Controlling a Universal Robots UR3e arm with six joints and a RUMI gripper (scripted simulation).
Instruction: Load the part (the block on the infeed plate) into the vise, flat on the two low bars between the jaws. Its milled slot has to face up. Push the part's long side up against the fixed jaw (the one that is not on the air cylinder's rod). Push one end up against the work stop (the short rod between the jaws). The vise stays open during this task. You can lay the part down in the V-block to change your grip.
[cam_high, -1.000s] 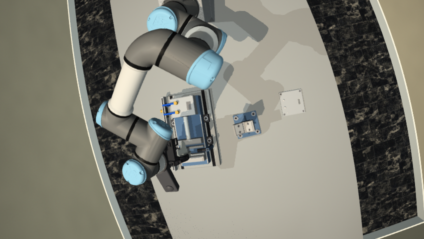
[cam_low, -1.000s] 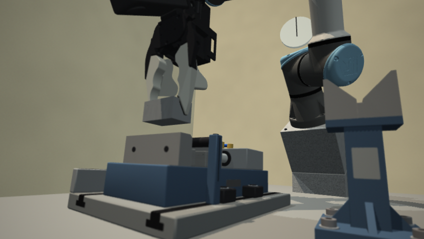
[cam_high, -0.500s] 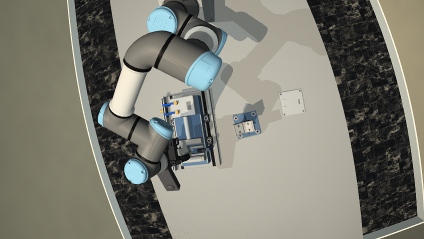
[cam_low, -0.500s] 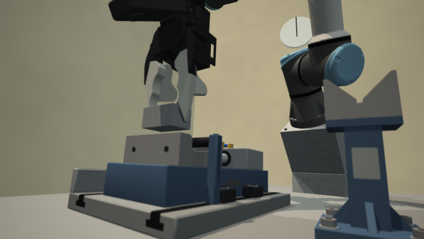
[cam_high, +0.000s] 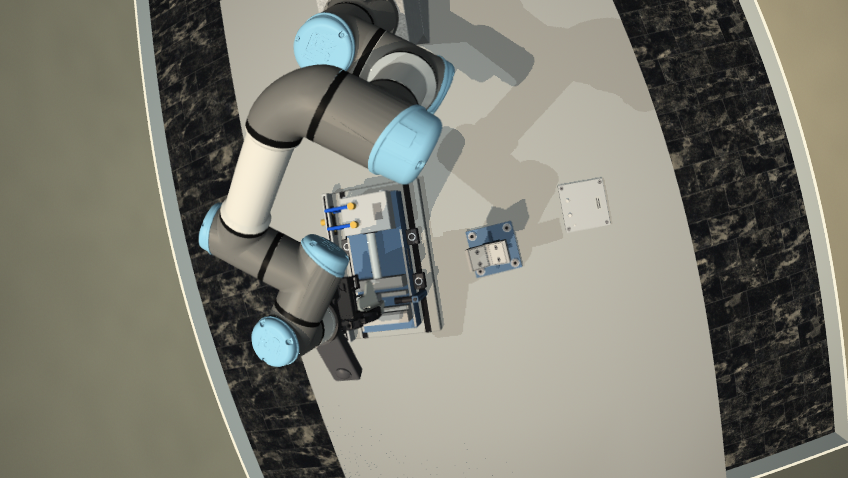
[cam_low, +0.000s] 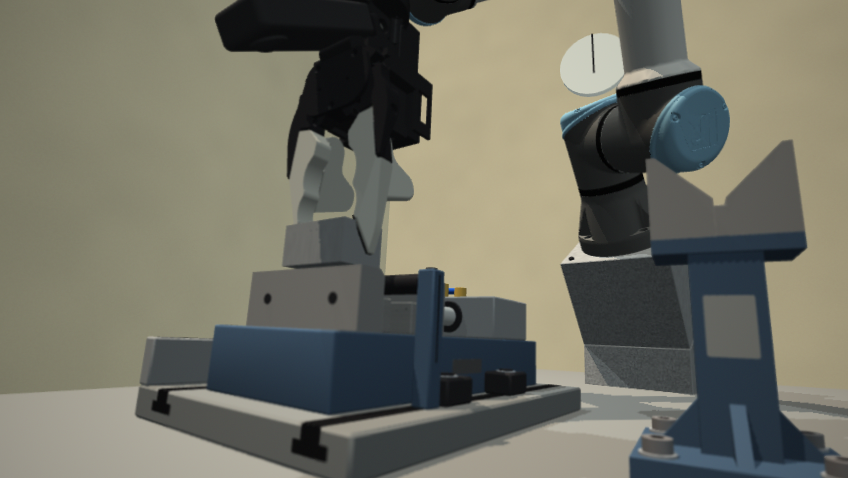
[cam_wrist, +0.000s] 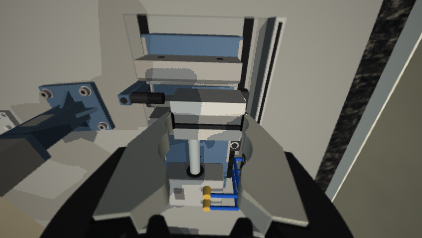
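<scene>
My gripper (cam_low: 337, 232) (cam_wrist: 208, 112) is shut on the grey part (cam_low: 304, 244) (cam_wrist: 210, 108). The part is roughly level, held above the vise; its underside shows just above the top edge of the fixed jaw (cam_low: 299, 308) (cam_wrist: 225, 72) in the exterior view. In the wrist view the part lies between the fixed jaw and the cylinder rod (cam_wrist: 194, 156). The work stop (cam_low: 400, 284) (cam_wrist: 149, 98), a short black rod, shows left of the part in the wrist view. The low bars are mostly hidden. The slot's direction is not clear.
The V-block (cam_high: 497, 252) (cam_low: 682, 213) stands on its blue post beside the vise. The infeed plate (cam_high: 584, 204) lies beyond it, with no part on it. The stop's blue upright (cam_low: 427, 350) rises beside the vise. The air cylinder's blue hoses (cam_high: 339, 226) (cam_wrist: 222, 196) sit at the vise's other end.
</scene>
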